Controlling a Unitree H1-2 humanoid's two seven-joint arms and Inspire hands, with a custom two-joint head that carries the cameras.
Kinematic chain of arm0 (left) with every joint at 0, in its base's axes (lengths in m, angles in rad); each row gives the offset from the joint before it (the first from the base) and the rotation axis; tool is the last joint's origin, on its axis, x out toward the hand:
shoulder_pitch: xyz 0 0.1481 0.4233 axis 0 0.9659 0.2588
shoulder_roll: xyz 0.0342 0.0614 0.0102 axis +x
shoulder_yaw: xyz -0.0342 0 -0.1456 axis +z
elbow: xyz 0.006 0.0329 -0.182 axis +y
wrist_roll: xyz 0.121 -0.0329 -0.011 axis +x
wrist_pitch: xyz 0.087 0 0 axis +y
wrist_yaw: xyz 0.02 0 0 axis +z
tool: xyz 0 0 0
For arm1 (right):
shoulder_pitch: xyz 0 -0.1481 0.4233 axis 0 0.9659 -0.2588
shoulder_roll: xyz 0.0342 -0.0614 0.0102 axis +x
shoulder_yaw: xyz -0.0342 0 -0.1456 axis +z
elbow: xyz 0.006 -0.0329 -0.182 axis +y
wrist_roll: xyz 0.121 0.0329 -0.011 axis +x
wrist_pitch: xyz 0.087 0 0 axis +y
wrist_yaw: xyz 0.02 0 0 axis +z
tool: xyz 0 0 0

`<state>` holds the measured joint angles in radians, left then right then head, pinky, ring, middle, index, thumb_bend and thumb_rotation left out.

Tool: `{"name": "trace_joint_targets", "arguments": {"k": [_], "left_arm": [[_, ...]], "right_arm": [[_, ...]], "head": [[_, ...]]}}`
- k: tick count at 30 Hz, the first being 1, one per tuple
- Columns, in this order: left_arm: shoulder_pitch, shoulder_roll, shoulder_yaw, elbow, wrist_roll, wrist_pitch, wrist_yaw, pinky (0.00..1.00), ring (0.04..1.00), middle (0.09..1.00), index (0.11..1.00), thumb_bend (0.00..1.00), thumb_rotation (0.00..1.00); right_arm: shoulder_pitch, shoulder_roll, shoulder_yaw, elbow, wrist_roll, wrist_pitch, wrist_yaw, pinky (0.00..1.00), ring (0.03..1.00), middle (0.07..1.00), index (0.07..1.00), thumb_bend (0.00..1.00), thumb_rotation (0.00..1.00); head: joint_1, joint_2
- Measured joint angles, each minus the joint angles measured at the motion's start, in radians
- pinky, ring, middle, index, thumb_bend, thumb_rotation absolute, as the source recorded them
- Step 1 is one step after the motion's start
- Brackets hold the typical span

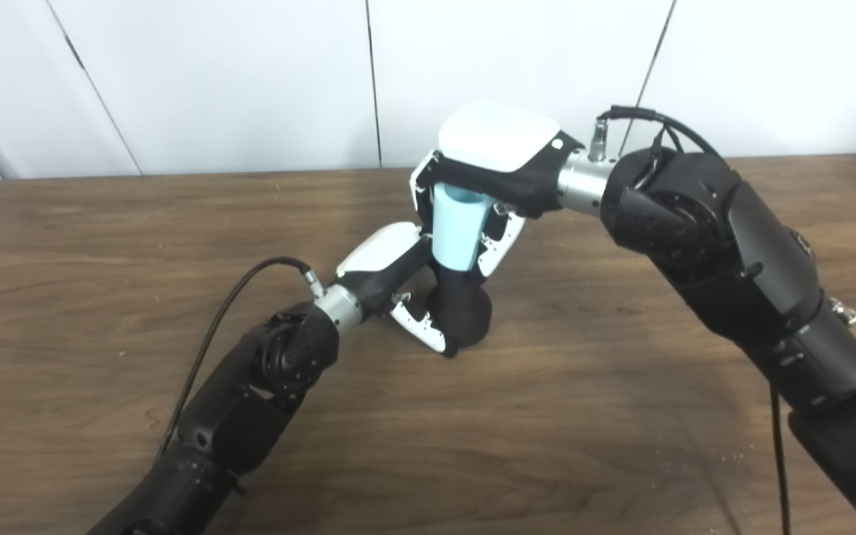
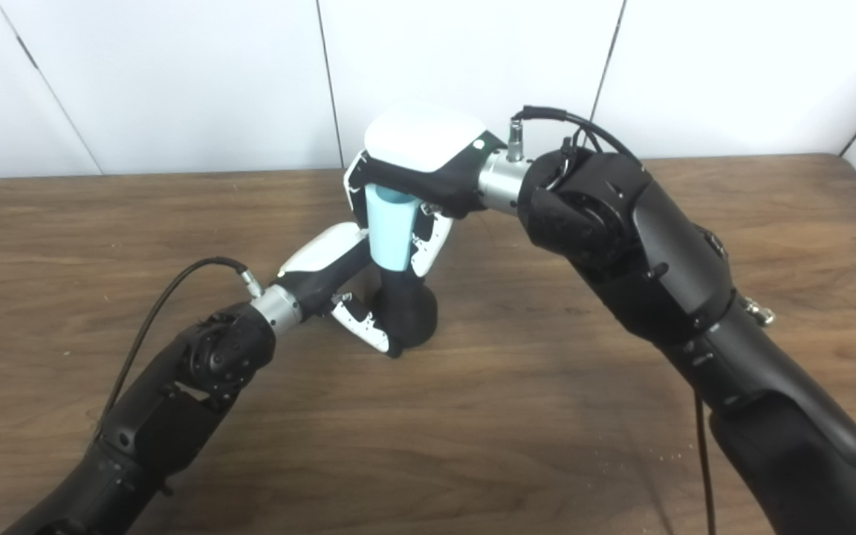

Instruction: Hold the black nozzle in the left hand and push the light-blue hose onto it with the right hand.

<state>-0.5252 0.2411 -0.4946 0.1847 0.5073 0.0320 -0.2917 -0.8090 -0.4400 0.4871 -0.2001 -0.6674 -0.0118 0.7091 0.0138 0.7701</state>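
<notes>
Nozzle (image 1: pixel 461 308) is seen against the wooden table (image 1: pixel 621 416), gripped low by the left hand (image 1: pixel 398 286), while the right hand (image 1: pixel 495 160) clasps the hose (image 1: pixel 458 227) above; its end seemingly meets the nozzle's neck, so a straight, steady downward push looks best

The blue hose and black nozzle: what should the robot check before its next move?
1. Left hand grips the black nozzle: ok.
2. Right hand wraps the light-blue hose: ok.
3. Hose stands upright above the nozzle, roughly in line: ok.
4. Hose's lower end meets the nozzle's neck: ok.
5. Hose pushed fully home: cannot tell.
6. Nozzle's base rests on the table: cannot tell.
</notes>
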Motion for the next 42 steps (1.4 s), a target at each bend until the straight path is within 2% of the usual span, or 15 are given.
{"name": "trace_joint_targets", "arguments": {"k": [9,21,28,34,42], "left_arm": [[-0.001,-0.001,0.0,-0.001,0.0,0.002,-0.001,1.0,0.617,0.483,0.488,0.53,0.0],[-0.001,-0.001,0.0,-0.001,-0.001,0.003,-0.005,1.0,0.617,0.483,0.488,0.53,0.0],[-0.002,-0.001,0.0,-0.001,-0.001,0.003,-0.007,1.0,0.618,0.483,0.488,0.53,0.0],[-0.002,0.0,0.0,-0.002,-0.001,0.003,-0.011,1.0,0.618,0.483,0.487,0.53,0.0],[-0.003,0.003,0.005,-0.002,0.0,0.003,-0.025,1.0,0.618,0.49,0.483,0.53,0.0]], "right_arm": [[-0.035,-0.029,0.044,-0.001,-0.001,-0.076,0.018,0.35,0.477,0.527,0.449,0.5,0.0],[-0.022,-0.029,0.039,-0.01,-0.023,-0.077,0.017,0.35,0.471,0.509,0.457,0.5,0.0],[0.013,-0.023,0.013,-0.025,-0.033,-0.061,-0.002,0.35,0.463,0.499,0.47,0.5,0.0],[0.056,0.014,-0.017,-0.022,-0.046,0.006,-0.04,0.36,0.437,0.491,0.492,0.5,0.0],[0.092,0.04,-0.031,-0.024,-0.052,0.059,-0.079,0.36,0.462,0.495,0.475,0.5,0.0]], "head": [[-0.002,0.0],[-0.005,0.003],[-0.008,0.002],[0.0,0.003],[-0.003,0.005]]}}
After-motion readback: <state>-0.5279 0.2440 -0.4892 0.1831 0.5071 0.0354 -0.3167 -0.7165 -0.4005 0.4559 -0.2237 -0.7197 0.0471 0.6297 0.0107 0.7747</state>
